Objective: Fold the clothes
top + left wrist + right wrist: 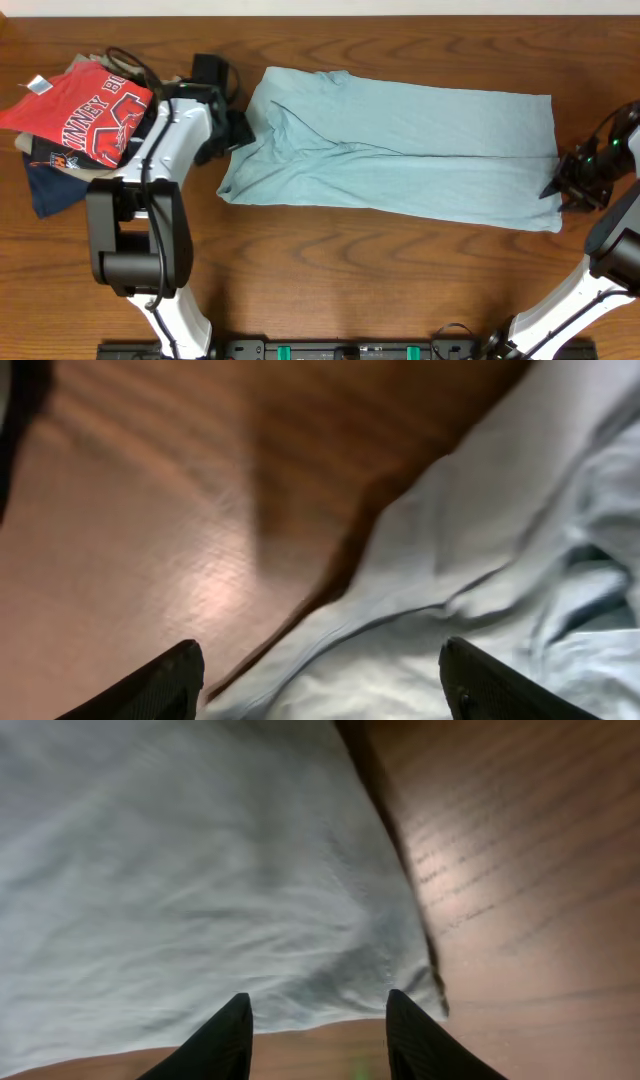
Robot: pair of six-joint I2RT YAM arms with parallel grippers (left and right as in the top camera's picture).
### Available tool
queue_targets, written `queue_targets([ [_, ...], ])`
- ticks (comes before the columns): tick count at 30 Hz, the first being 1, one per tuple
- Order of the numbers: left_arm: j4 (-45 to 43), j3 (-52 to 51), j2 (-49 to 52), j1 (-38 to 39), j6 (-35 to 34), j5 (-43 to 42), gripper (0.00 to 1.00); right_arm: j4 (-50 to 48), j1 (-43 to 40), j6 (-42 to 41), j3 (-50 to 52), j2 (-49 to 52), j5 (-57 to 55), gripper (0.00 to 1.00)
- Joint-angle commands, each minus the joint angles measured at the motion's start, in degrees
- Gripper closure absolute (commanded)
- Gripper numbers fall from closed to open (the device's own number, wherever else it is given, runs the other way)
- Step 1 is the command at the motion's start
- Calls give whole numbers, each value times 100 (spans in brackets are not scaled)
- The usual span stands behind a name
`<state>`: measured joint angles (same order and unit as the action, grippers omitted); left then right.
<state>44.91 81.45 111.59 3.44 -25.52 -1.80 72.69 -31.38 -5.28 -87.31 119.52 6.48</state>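
The clothes, a pale blue-grey T-shirt, lie folded into a long band across the wooden table. My left gripper hovers at the band's rumpled left end. In the left wrist view it is open wide over creased fabric, gripping nothing. At the band's right end, near the front corner, sits my right gripper. In the right wrist view it is open, bare wood shows between its fingers, and the shirt's edge lies between them too.
A pile of other garments sits at the far left: a red shirt with white lettering on top, navy cloth and khaki cloth under it. The left arm's black cable loops over the pile.
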Motion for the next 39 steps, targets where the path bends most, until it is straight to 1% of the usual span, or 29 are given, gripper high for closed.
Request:
queue_targets([
  [1, 170, -289, -37, -133, -74, -240, 22, -11, 20, -162, 190, -2, -573, 58],
  [3, 229, -433, -37, -151, -70, -378, 23, -15, 17, -153, 254, -2, -647, 58],
  [8, 481, -763, -37, -151, -72, -420, 22, -26, 17, -151, 286, -2, -627, 47],
  [12, 472, -1040, -37, -151, -72, -417, 23, -52, 22, -131, 326, -2, -627, 47],
  [15, 457, -1174, -37, -151, -72, -415, 32, -146, 22, -136, 409, -2, -625, 55],
  [19, 439, -1279, -37, -151, -70, -413, 38, -308, 22, -136, 632, -2, -625, 64],
  [22, 481, -1281, -37, -151, -59, -354, 50, -450, 22, -136, 835, -2, -627, 78],
  [23, 494, -1281, -37, -151, -46, -354, 56, -487, 20, -136, 879, -2, -627, 83],
  [25, 503, -1281, -37, -151, -46, -352, 60, -566, 15, -136, 940, -2, -627, 87],
  [27, 501, -1281, -37, -151, -46, -352, 60, -592, 4, -136, 942, -2, -627, 89],
  [28, 501, -1281, -37, -151, -46, -352, 63, -608, -4, -136, 942, -2, -629, 91],
  [30, 503, -1281, -37, -151, -46, -352, 73, -623, -20, -136, 942, -2, -627, 96],
  [31, 516, -1281, -37, -151, -46, -352, 80, -638, -31, -136, 942, -2, -640, 99],
  [32, 546, -1281, -37, -151, -46, -354, 92, -662, -50, -136, 942, -2, -660, 99],
  [33, 601, -1281, -37, -151, -46, -354, 94, -691, -72, -138, 942, -2, -713, 99],
  [35, 789, -1281, -37, -151, -48, -354, 94, -730, -133, -160, 940, -2, -968, 99],
  [39, 1440, -1281, -37, -151, -79, -391, 94, -754, -326, -315, 855, -2, -1714, 99],
])
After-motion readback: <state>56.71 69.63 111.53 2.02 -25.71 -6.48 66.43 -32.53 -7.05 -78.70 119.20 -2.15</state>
